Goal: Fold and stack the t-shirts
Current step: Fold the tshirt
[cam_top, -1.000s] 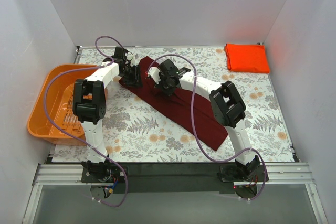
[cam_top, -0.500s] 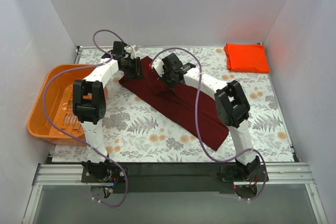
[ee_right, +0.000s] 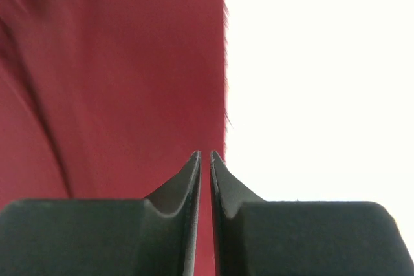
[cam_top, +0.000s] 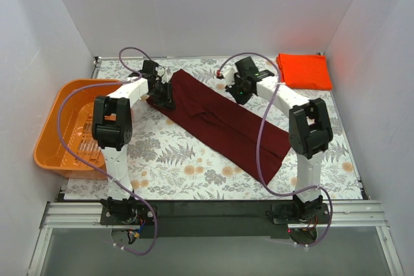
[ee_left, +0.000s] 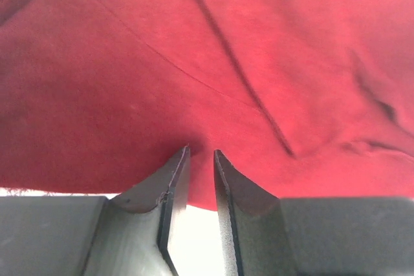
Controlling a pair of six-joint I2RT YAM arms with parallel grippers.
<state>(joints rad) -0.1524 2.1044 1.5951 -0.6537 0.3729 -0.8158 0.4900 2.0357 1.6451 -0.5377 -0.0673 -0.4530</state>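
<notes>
The dark maroon cloth t-shirt (cam_top: pixel 220 121) lies spread as a long, flat diagonal band on the leaf-and-flower patterned table (cam_top: pixel 168 159), running from far left to near right, with the left pincer at its far left end and the right pincer about midway along its far right edge. The left pincer (cam_top: pixel 165 95) is set on the shirt's far left corner; in the left wrist view its dark, wedge-shaped fingers (ee_left: pixel 169 185) stand a narrow gap apart, tips down on the cloth just inside its hem, and I cannot tell whether any cloth is caught between them. The right pincer (cam_top: pixel 239 90) moves above the shirt's far right edge; in the right wrist view its fingers (ee_right: pixel 184 185) are drawn to a thin slit, empty above the maroon cloth close beside its straight, slightly frayed edge, with washed-out white on the other side. The left arm rises from its base to a bent black elbow, and its white forearm reaches out and right to the shirt. The right arm stands nearly upright from its base to its elbow, and its forearm reaches out and left. The maroon cloth is matte and soft, with a few shallow creases and a seam line. The bright orange-red t-shirt (cam_top: pixel 304 71), a folded rectangle, lies in the table's far right corner, well apart from both pincers. An orange slotted plastic basket (cam_top: pixel 50 121) sits at the table's left edge
</notes>
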